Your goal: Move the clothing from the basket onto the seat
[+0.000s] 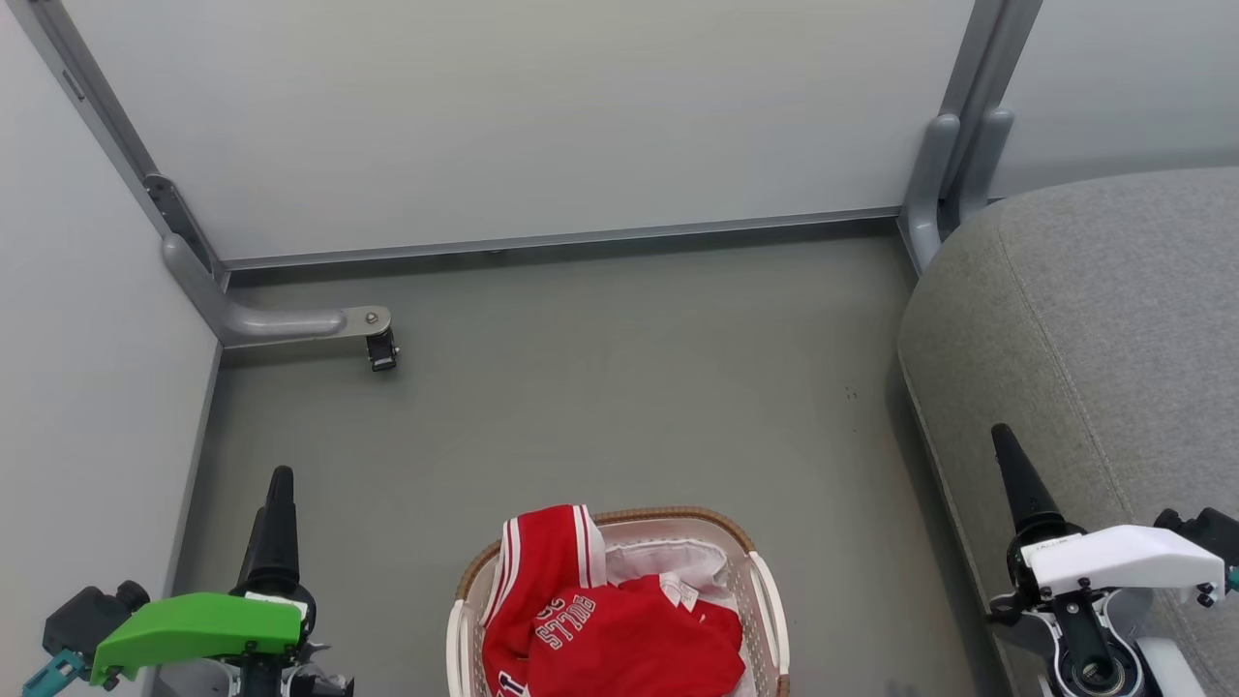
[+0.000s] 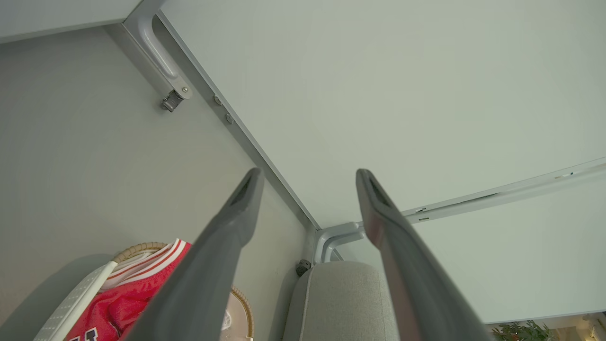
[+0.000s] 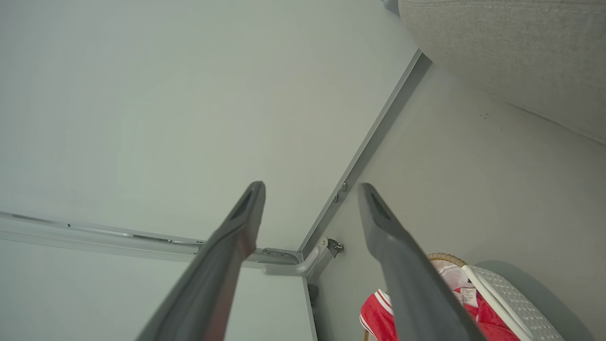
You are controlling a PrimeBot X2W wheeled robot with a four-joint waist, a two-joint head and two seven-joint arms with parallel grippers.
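On our left, we see the left gripper (image 2: 308,173) up in the air over the floor (image 1: 619,387). Its two dark fingers stand wide apart and there is nothing between them. It is near the basket (image 1: 767,590) but not touching it.

In the middle, close to us, the little white basket sits on the floor. It has small holes in its sides and a brown woven rim. The clothing (image 1: 619,639) is inside it, all bunched up. It is bright red, with red and white stripes along one edge and white letters on the front. The striped part hangs over the rim on the left side. A white cloth (image 1: 668,561) peeks out behind the red.

The floor is smooth and grey. Pale grey walls (image 1: 532,116) stand behind it and at the sides, with grey metal bars at the corners. A metal foot with a small black wheel (image 1: 382,350) sticks out from the left corner.

On our right is the big grey seat (image 1: 1113,319). It is round and bumpy, with a seam down it, and it stands apart from the basket. The right gripper (image 3: 311,187) is up in front of the seat. Its fingers are wide apart too, with nothing in them.
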